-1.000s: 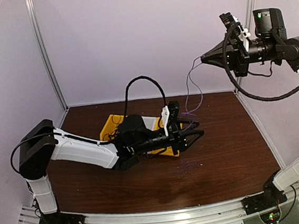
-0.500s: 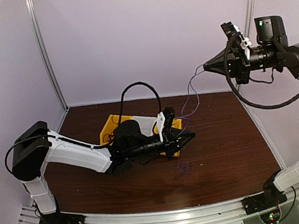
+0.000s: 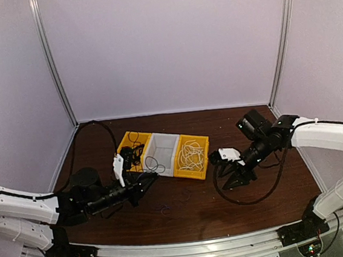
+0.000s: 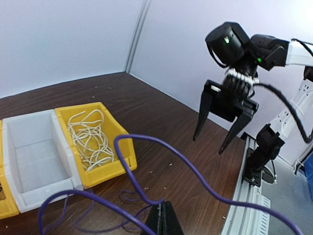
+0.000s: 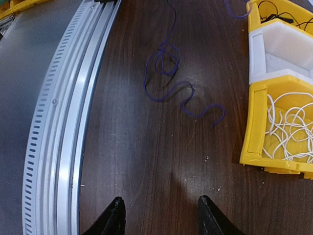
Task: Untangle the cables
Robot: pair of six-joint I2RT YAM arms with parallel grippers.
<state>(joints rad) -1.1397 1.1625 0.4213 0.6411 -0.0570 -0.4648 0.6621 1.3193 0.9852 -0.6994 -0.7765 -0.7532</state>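
Purple cable (image 4: 193,169) pinched in the left claw (image 4: 164,214), which is clenched tight on it. From the grip the cord arcs up and forward in a wide loop and trails off to the claw's right, with more slack curling onto the table (image 5: 146,161) just ahead of the claw. Right claw (image 5: 161,216) released, fingers spread wide, nothing between them, pointing down at bare wood. The right wrist view shows a loose purple tangle lying flat ahead of this claw, well apart from its tips: a small knot of loops, then a wavy tail running toward the bins. Three bins stand in a row on the table between the two claws. Yellow bin (image 5: 254,122), nearest the right claw, ahead and to its right, holds white cables (image 5: 293,127) in a loose pile. White bin (image 5: 274,54) touches it on the far side; contents cannot be made out. Second yellow bin (image 3: 123,146), closest to the left claw, holds black cables (image 5: 281,10), some draped over its rim. Metal rail (image 5: 58,147) runs along the table edge to the right claw's left. From the left wrist, the right claw hangs ahead and to the right, above the table.
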